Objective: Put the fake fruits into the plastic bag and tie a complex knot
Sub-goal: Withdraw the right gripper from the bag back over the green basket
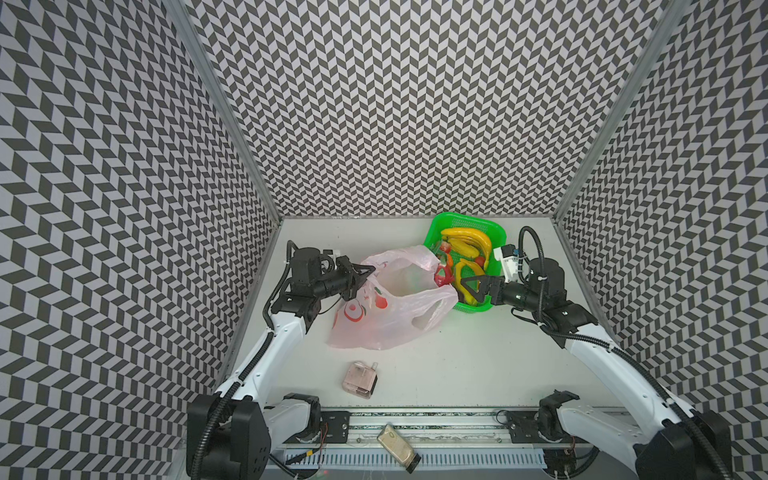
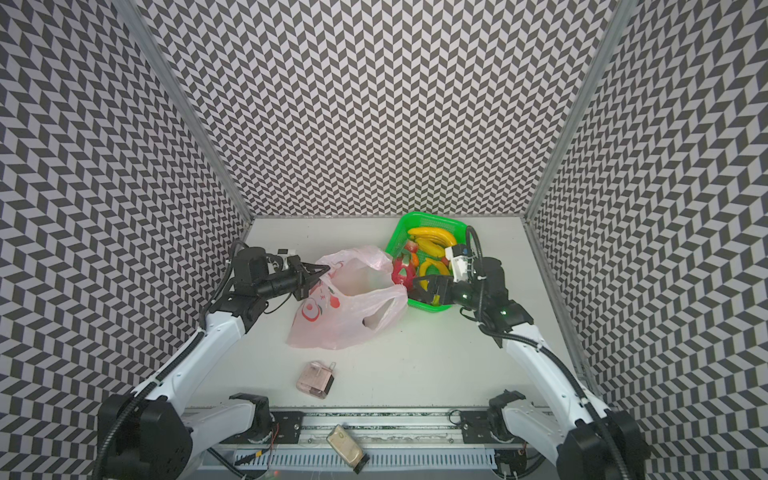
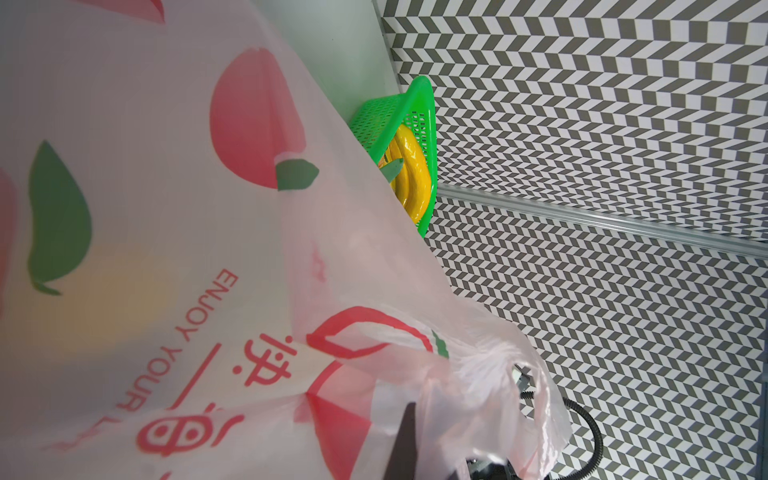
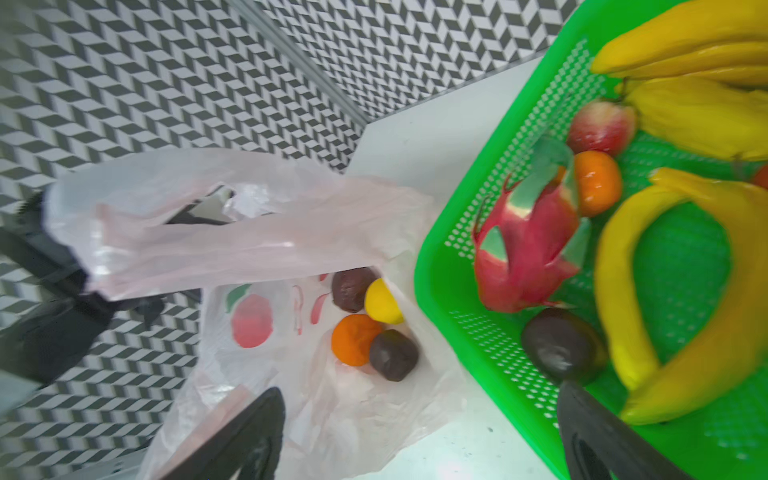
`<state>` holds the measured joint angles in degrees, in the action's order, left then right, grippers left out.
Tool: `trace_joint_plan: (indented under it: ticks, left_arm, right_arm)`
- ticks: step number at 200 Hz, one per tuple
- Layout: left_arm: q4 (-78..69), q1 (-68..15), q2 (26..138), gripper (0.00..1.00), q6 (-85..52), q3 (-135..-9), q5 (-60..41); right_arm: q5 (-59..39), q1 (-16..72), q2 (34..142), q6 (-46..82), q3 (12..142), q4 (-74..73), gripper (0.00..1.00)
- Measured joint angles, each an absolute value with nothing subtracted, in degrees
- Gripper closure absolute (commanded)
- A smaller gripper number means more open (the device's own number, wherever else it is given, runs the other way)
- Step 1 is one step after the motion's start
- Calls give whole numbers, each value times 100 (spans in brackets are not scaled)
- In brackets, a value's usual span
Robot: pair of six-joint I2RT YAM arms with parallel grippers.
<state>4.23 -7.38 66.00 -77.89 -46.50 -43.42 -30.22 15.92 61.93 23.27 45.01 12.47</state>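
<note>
Left claw (image 1: 366,272) is pressed together on the rim of the plastic bag (image 1: 386,324), which lies open on the surface (image 1: 478,365) (thin, slippery film: grip bunched edges). Remaining fake fruits (image 4: 528,249), in the green basket (image 4: 440,299), look light, rigid and glossy; grasp across the body. Right claw (image 1: 469,293): spread, empty.

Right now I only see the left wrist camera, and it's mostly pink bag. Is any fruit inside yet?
Observer: Yes. In the right wrist view an orange, a yellow ball and two dark brown fruits lie inside the bag.
Operator: And on the right side?
Observer: The right fingers stand open and empty, at the basket edge beside the bag.
Operator: What else is in the basket with the bananas?
Observer: A dragon fruit, a second orange, a dark round fruit and a red fruit.
</note>
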Motion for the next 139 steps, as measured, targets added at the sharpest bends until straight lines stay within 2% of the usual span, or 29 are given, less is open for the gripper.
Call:
trace_joint_plan:
  ticks: [78, 139]
  left_arm:
    - [443, -519, 6545, 100, -7679, -4630, -4641]
    - [526, -482, 6545, 100, -7592, -4617, -4705]
  right_arm:
    - [-1994, 1767, 8910, 1590, 6694, 2504, 1]
    - [-1885, 2093, 10108, 1625, 7443, 2755, 1]
